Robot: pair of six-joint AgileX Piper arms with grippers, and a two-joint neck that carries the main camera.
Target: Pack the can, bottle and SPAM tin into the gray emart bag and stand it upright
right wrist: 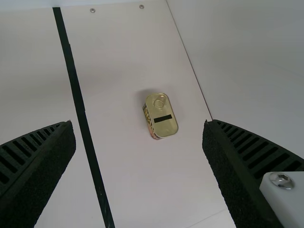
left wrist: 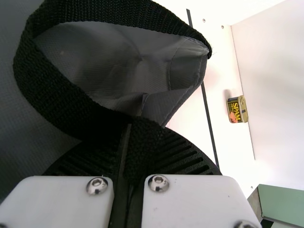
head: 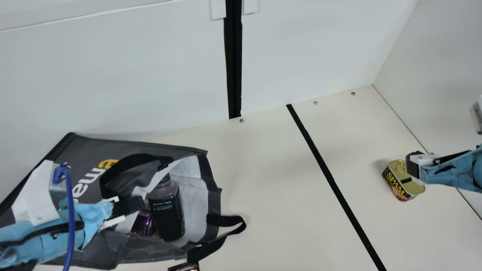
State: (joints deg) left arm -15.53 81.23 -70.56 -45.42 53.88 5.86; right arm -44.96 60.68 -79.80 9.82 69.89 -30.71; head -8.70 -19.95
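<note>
- Gray fabric made up the emart bag (head: 90, 146), which lay on its side on the cream desk (head: 263, 180), its pale-lined mouth facing the middle, presumably so that goods could go in sideways.
- The left hand (left wrist: 129, 142) was closed on a black carrying strap (left wrist: 114, 14), pinching it between its ribbed fingers; that grip probably steadied the bag and held the mouth apart.
- Just inside the mouth were the dark bottle (head: 167, 214) and, beside it, the purple can (head: 144, 223), partly hidden. So near the rim, they seemed likely to slip out if the bag was tipped carelessly.
- The SPAM tin (head: 403, 180) sat on the desk near the side wall, lid up, well apart from the bag.
- The right hand (right wrist: 139, 124) was wide open and empty near the tin, its fingers spread wider than the tin looked, apparently to straddle it.
- Two of three goods were in, so gripping the tin seemed the step in hand; carrying it across, then standing the bag upright, remained.
</note>
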